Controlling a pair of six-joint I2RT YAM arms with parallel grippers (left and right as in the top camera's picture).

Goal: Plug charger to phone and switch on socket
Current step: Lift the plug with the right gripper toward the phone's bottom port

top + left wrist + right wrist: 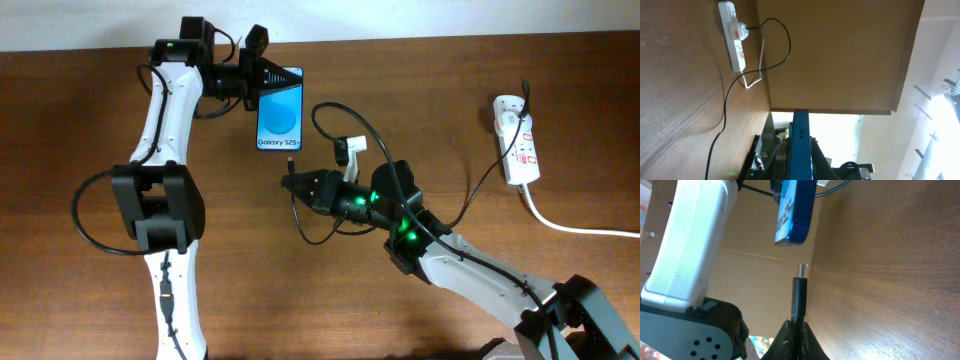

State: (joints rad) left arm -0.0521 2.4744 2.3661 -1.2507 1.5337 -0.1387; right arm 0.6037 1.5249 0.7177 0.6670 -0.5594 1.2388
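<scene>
Below the phone (279, 115), right gripper (796, 330) holds the charger (798, 292) (socket (518, 140) well apart).

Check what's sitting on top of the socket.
A white plug sits in the end outlet of the socket, with the charger cable running from it; red switches show beside it. The outlet under the plug is covered, and switch positions are too small to tell.

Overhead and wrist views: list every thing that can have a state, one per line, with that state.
Blue-screened blue smartphone: screen lit, gripped at its top end, nothing plugged in.
Thin black charger cable: plug tip just short of the smartphone, not inserted.
White plastic power strip: adapter plugged in; switch position unreadable.
Left gripper: shut on the smartphone.
Right gripper: shut on the charger plug.
</scene>
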